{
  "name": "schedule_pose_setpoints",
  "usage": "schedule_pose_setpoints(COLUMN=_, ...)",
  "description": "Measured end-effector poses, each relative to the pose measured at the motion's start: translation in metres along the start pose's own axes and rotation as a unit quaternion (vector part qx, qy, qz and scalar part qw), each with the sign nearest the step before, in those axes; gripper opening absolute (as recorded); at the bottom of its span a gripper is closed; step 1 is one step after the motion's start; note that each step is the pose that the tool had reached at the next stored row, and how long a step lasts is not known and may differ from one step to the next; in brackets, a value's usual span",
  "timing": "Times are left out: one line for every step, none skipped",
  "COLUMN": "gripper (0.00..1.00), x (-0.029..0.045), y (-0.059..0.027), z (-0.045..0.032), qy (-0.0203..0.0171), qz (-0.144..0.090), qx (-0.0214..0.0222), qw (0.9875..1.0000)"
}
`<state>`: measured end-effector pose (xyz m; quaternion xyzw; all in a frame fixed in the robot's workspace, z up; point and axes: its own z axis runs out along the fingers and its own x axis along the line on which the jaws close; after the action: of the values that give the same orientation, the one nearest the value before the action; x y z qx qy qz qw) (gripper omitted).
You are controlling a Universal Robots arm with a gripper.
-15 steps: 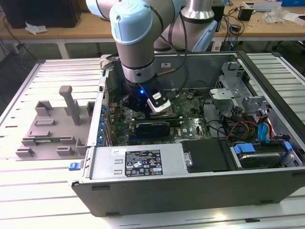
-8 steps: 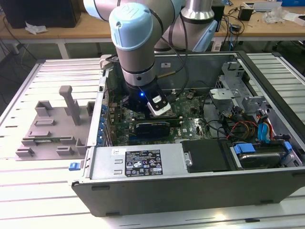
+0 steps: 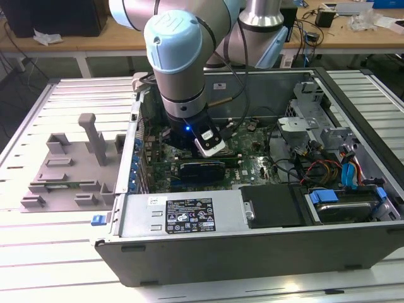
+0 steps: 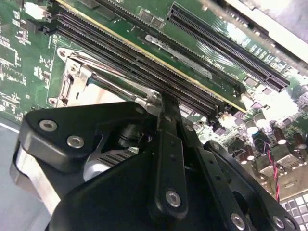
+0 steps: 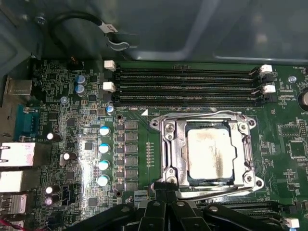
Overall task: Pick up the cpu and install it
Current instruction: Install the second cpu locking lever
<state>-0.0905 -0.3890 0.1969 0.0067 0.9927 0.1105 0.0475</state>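
The computer case (image 3: pixel 252 252) is laid on its side with the panel off, so that the motherboard (image 5: pixel 72 139) faces upward and can be reached from above by the arm. On the exterior view's left, a grey fixture block (image 3: pixel 69 170) is seen on the slatted table (image 3: pixel 38 271), well apart from the work.

In the first wrist view the cpu (image 5: pixel 210 151) is found lying flat inside the socket frame (image 5: pixel 168 144), its silver top smeared with pale paste residue. It is seated within the metal load frame, just beside the rows of memory slots (image 5: pixel 187 86), and the retaining wire is seen running along the frame's edges. From how it lies, the chip is judged to be already placed in its seat, not carried.

The gripper (image 5: pixel 163 190) is held low over the board at the edge of the socket frame, presumably so that the camera and fingers stay lined up with the seat. Its fingers (image 4: pixel 166 125) are seen drawn tightly together in both wrist views, with no visible gap and nothing pinched between them. Whether the tips actually touch the frame or lever cannot be told.
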Motion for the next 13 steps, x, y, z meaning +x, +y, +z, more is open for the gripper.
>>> schedule_pose_setpoints(gripper=0.11, x=0.0, y=0.0, z=0.0001, qy=-0.0001, qz=0.0, qx=-0.0001, qw=1.0)
schedule_pose_setpoints(gripper=0.11, x=0.0, y=0.0, z=0.0001, qy=-0.0001, qz=0.0, qx=-0.0001, qw=1.0)
schedule_pose_setpoints(gripper=0.11, x=0.0, y=0.0, z=0.0, qy=0.0, qz=0.0, qx=-0.0002, qw=1.0)
schedule_pose_setpoints(gripper=0.11, x=0.0, y=0.0, z=-0.0002, qy=0.0, qz=0.0, qx=-0.0001, qw=1.0)
schedule_pose_setpoints(gripper=0.11, x=-0.0001, y=0.0001, z=-0.001, qy=0.0, qz=0.0, qx=0.0, qw=1.0)
schedule_pose_setpoints(gripper=0.11, x=-0.0003, y=0.0007, z=-0.0038, qy=0.0, qz=0.0, qx=-0.0001, qw=1.0)
schedule_pose_setpoints(gripper=0.11, x=-0.0006, y=0.0014, z=-0.0066, qy=0.0, qz=0.0, qx=-0.0001, qw=1.0)
schedule_pose_setpoints(gripper=0.11, x=-0.0012, y=0.0028, z=-0.0124, qy=-0.0001, qz=0.0, qx=-0.0002, qw=1.0)
schedule_pose_setpoints(gripper=0.11, x=-0.0018, y=0.0031, z=-0.014, qy=0.0, qz=0.0, qx=-0.0002, qw=1.0)
schedule_pose_setpoints(gripper=0.11, x=-0.003, y=0.0031, z=-0.0139, qy=0.0, qz=0.0, qx=-0.0001, qw=1.0)
schedule_pose_setpoints(gripper=0.11, x=-0.0062, y=0.0031, z=-0.0136, qy=0.0, qz=0.0, qx=-0.0001, qw=1.0)
schedule_pose_setpoints(gripper=0.11, x=-0.0084, y=0.0031, z=-0.0134, qy=0.0002, qz=0.0, qx=-0.0001, qw=1.0)
schedule_pose_setpoints(gripper=0.11, x=-0.0105, y=0.003, z=-0.0132, qy=0.0005, qz=0.0, qx=-0.0001, qw=1.0)
